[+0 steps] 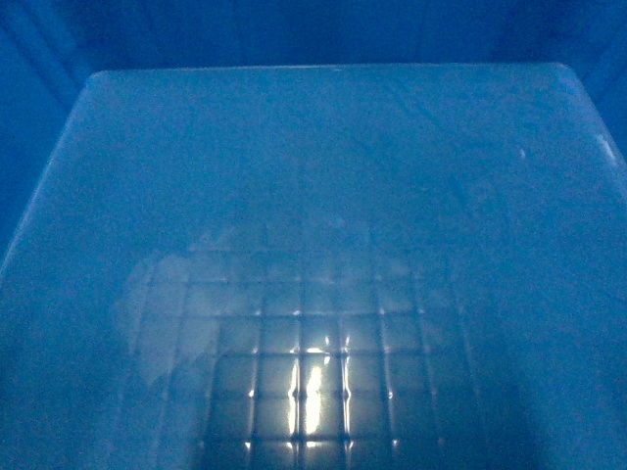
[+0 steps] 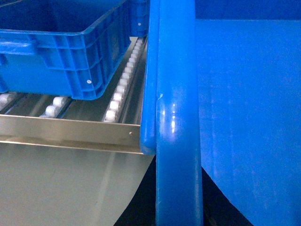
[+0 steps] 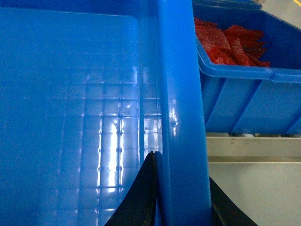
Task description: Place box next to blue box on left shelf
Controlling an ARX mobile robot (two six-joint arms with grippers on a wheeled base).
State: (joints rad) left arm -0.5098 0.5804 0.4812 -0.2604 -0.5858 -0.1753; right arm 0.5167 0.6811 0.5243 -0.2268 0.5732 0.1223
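Observation:
The box [image 1: 313,245] fills the head view, its grid-patterned floor reflecting light. My left gripper [image 2: 178,207] is shut on the box's left rim [image 2: 176,117], with dark fingers on either side of it. My right gripper [image 3: 181,188] is shut on the right rim [image 3: 181,94], one black finger inside the wall and one outside. The other blue box [image 2: 61,52] sits on the left shelf's [image 2: 66,129] white rollers [image 2: 123,80], to the left of the held box, with one roller rail showing between them. The held box's corner is level with the shelf's front rail.
On the right, close beside the held box, stands a blue bin [image 3: 244,103] holding red packets [image 3: 225,42]. A grey metal front rail [image 3: 254,150] runs under it. Pale floor shows below both rails.

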